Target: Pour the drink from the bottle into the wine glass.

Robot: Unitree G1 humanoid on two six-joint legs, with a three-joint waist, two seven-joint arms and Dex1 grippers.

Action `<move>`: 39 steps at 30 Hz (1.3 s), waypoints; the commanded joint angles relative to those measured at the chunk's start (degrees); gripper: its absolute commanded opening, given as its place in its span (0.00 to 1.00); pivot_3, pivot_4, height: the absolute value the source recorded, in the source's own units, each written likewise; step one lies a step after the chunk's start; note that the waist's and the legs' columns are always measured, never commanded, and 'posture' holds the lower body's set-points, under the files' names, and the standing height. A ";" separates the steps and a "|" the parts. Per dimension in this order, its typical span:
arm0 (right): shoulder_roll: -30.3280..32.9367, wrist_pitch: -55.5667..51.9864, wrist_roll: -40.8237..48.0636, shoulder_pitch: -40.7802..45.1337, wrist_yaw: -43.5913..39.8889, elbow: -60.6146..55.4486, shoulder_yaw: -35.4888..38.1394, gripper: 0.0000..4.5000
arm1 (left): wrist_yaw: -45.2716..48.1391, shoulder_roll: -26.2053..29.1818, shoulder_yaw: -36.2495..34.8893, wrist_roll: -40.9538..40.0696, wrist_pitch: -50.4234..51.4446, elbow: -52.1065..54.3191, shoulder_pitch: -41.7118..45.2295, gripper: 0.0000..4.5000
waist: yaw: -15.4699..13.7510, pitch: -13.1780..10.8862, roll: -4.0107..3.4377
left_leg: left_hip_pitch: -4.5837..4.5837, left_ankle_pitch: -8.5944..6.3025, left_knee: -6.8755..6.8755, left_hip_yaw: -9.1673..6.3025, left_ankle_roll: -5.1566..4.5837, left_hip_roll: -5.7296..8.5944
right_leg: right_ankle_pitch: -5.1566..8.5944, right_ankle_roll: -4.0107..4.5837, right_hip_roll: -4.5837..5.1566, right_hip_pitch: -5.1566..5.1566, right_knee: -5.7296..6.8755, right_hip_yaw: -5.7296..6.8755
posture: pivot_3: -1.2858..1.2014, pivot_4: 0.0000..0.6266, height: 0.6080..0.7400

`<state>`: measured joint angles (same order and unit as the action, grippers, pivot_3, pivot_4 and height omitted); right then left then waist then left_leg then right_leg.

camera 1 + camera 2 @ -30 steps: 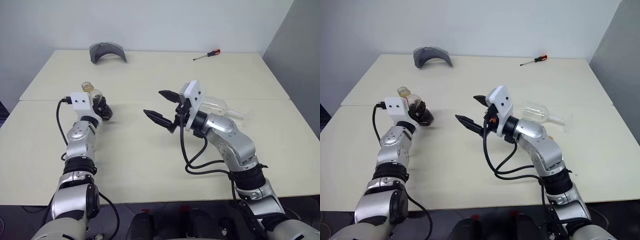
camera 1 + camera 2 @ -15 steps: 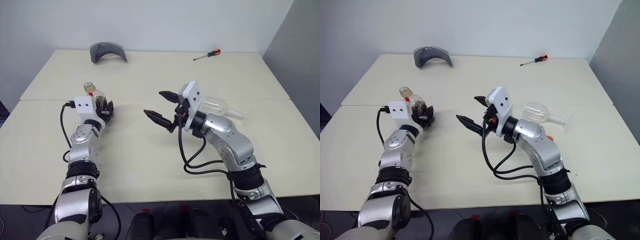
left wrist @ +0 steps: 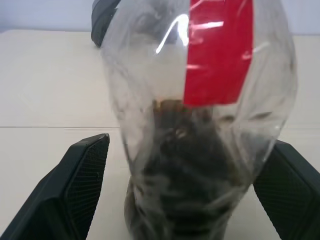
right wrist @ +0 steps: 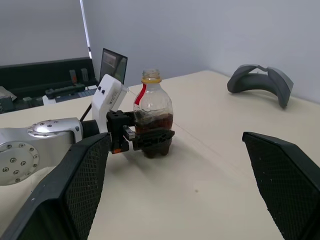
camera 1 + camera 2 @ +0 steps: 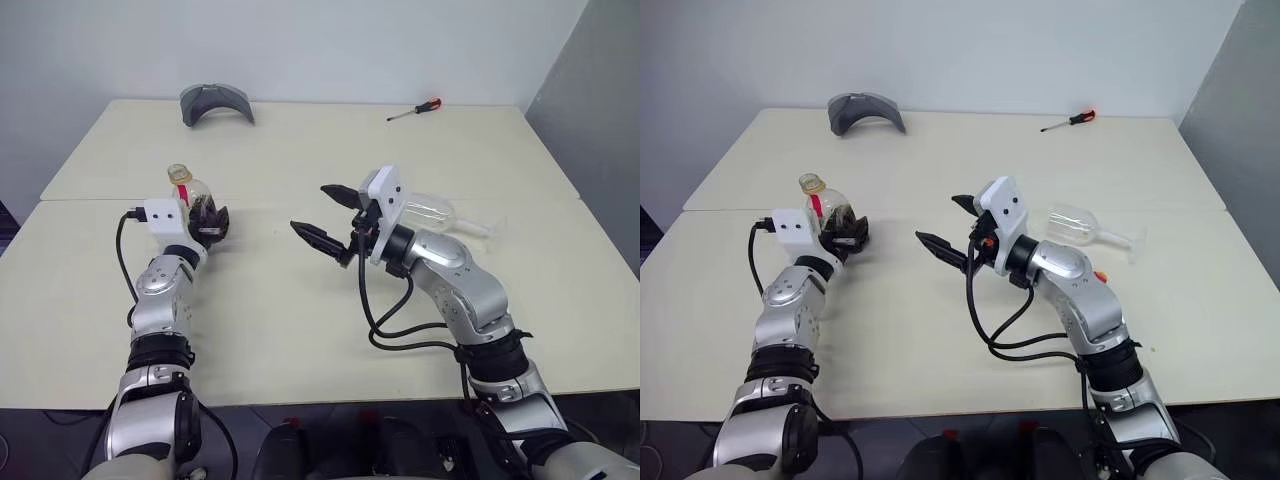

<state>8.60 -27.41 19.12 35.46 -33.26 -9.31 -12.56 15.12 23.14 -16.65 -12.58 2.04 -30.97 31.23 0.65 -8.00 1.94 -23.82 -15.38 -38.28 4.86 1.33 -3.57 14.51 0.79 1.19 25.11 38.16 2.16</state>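
Observation:
The bottle [image 5: 189, 193] stands upright on the left part of the table, clear with a red label strip. The dark drink [image 3: 192, 165] fills its lower part. My left gripper [image 5: 212, 226] is open around the bottle's base, its fingers [image 3: 75, 185] standing off on either side. The right wrist view shows the same: the bottle [image 4: 152, 117] between those spread fingers. My right gripper [image 5: 310, 207] hangs open and empty above the table's middle, pointing toward the bottle. The wine glass [image 5: 1073, 221] lies on its side behind my right forearm, stem pointing right.
A grey curved object [image 5: 215, 103] sits at the far left of the table [image 5: 300, 330]. A red-handled screwdriver [image 5: 413, 109] lies at the far right. A seam [image 5: 280, 201] runs across between the two tabletops.
My left gripper was shut on the bottle and has now opened; the bottle stays standing between its fingers. The right arm has not moved.

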 commanded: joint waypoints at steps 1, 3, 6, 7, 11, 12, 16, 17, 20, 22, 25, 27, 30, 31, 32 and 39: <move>-0.27 1.24 0.03 0.18 0.29 -2.66 0.74 1.00 | -1.29 0.37 -0.22 -0.39 3.59 8.82 -2.93 0.99 | 0.02 0.00 0.00 | 0.00 0.00 0.00 0.00 0.00 -0.01 | 0.00 0.00 0.01 0.00 0.00 -0.02 | 0.52 0.24 1.00; -0.18 1.16 0.06 0.01 0.28 -2.86 0.76 1.00 | -1.84 0.04 0.00 -0.70 6.43 13.31 -5.13 0.99 | -0.01 0.00 0.00 | 0.00 0.00 0.00 -0.01 0.00 -0.02 | 0.00 0.00 0.04 0.00 0.01 -0.01 | 0.52 0.24 1.00; 0.01 1.00 0.09 -0.31 0.27 -3.15 0.81 1.00 | -2.75 -0.49 0.01 -1.17 10.36 19.86 -8.34 0.99 | -0.13 0.00 0.00 | 0.00 0.00 0.00 0.00 0.00 -0.02 | 0.00 0.00 0.07 0.00 0.02 -0.01 | 0.52 0.24 1.00; 0.08 0.97 0.09 -0.44 0.28 -3.24 0.82 1.00 | -2.98 -0.65 -0.06 -1.40 11.62 22.00 -9.42 0.99 | -0.14 0.00 0.00 | 0.00 0.00 0.00 0.00 0.00 -0.02 | 0.00 0.00 0.07 -0.01 0.00 -0.01 | 0.52 0.24 1.00; 0.45 0.44 0.34 -1.29 0.45 -4.24 1.12 1.00 | -3.59 -1.22 -0.06 -2.43 17.07 31.91 -14.95 0.99 | -0.17 0.00 0.00 | 0.00 0.00 0.00 -0.01 0.00 -0.02 | 0.00 0.00 0.10 -0.01 0.01 -0.04 | 0.52 0.24 1.00; 0.66 0.26 0.41 -1.61 0.43 -4.63 1.20 1.00 | -3.42 -1.28 0.16 -2.87 18.46 34.91 -16.76 0.99 | -0.18 0.00 0.00 | 0.00 -0.01 0.01 -0.01 0.01 -0.03 | 0.00 0.00 0.10 0.00 0.00 -0.04 | 0.52 0.24 1.00; 1.86 -0.70 0.78 -3.08 0.32 -6.36 1.58 1.00 | -2.79 -1.60 0.95 -5.19 24.21 45.56 -22.33 0.99 | -0.34 0.01 0.00 | 0.00 -0.01 0.05 -0.01 0.01 -0.02 | 0.00 0.00 0.11 -0.01 -0.01 -0.05 | 0.52 0.24 1.00; 2.38 -1.06 0.86 -3.66 0.39 -6.95 1.82 1.00 | -2.43 -1.76 1.66 -6.11 25.89 48.73 -23.55 0.99 | -0.38 0.01 0.00 | 0.00 -0.02 0.06 -0.02 0.01 -0.02 | 0.00 0.00 0.12 -0.01 -0.02 -0.05 | 0.52 0.24 1.00; 4.05 -2.04 0.84 -5.38 0.74 -8.97 2.53 1.00 | -1.41 -2.02 3.84 -8.91 30.73 56.00 -25.22 0.99 | -0.72 0.01 0.01 | 0.00 -0.03 0.07 -0.03 0.02 0.00 | 0.00 0.00 0.14 -0.04 -0.04 -0.04 | 0.52 0.24 1.00; 5.51 -2.61 0.44 -6.41 1.07 -10.25 3.17 1.00 | -0.23 -1.82 4.95 -11.31 33.63 59.28 -24.99 0.99 | -0.71 0.01 0.01 | 0.00 -0.04 0.09 -0.03 0.02 0.03 | 0.00 0.00 0.14 -0.04 -0.04 -0.05 | 0.52 0.24 1.00; 10.04 -2.44 -2.40 -8.40 1.56 -11.53 3.84 1.00 | 3.96 -0.10 6.91 -14.98 36.22 62.79 -24.23 0.99 | -0.73 0.01 0.01 | 0.00 -0.04 0.09 -0.06 0.02 0.04 | 0.00 0.00 0.14 -0.05 -0.04 -0.05 | 0.52 0.24 1.00; 14.12 0.48 -5.84 -10.07 0.84 -10.96 3.45 1.00 | 7.36 1.46 8.07 -16.42 36.24 63.46 -24.31 0.99 | -0.69 0.02 0.01 | 0.01 -0.04 0.09 -0.07 0.01 0.05 | 0.00 0.00 0.13 -0.06 -0.05 -0.06 | 0.52 0.24 1.00; 18.77 4.06 -9.17 -13.03 0.80 -8.44 4.80 1.00 | 13.37 4.42 10.27 -17.38 34.66 63.10 -24.80 0.99 | -0.61 0.02 0.00 | 0.05 -0.04 0.10 -0.06 0.01 0.07 | 0.00 0.00 0.07 -0.06 -0.08 -0.12 | 0.52 0.24 1.00; 20.02 5.02 -10.14 -13.76 1.22 -7.29 5.62 1.00 | 15.21 5.29 10.98 -17.57 34.08 62.84 -24.54 0.99 | -0.60 0.01 0.00 | 0.06 -0.04 0.10 -0.06 0.01 0.07 | 0.00 0.00 0.05 -0.06 -0.10 -0.15 | 0.52 0.24 1.00; 20.83 5.89 -10.84 -14.22 1.41 -6.47 6.14 1.00 | 16.31 5.77 11.43 -17.67 33.73 62.65 -24.31 0.99 | -0.60 0.01 0.00 | 0.07 -0.05 0.11 -0.06 0.00 0.08 | 0.01 0.00 -0.01 -0.05 -0.12 -0.15 | 0.52 0.24 1.00; 28.46 13.81 -23.38 -12.08 6.51 6.03 6.56 1.00 | 23.91 6.47 16.45 -17.28 31.31 59.04 -17.96 0.99 | -0.69 0.01 0.00 | 0.07 -0.05 0.10 -0.04 0.00 0.15 | 0.02 0.00 -0.08 -0.05 -0.18 -0.17 | 0.52 0.24 1.00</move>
<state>36.41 -16.40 -1.75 21.70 -28.25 -4.83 -6.80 37.72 29.99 -1.34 -29.46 35.14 28.37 11.77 -0.04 -7.99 1.95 -23.75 -15.43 -38.18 4.83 1.33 -3.42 14.53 0.78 1.11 25.06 37.98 1.98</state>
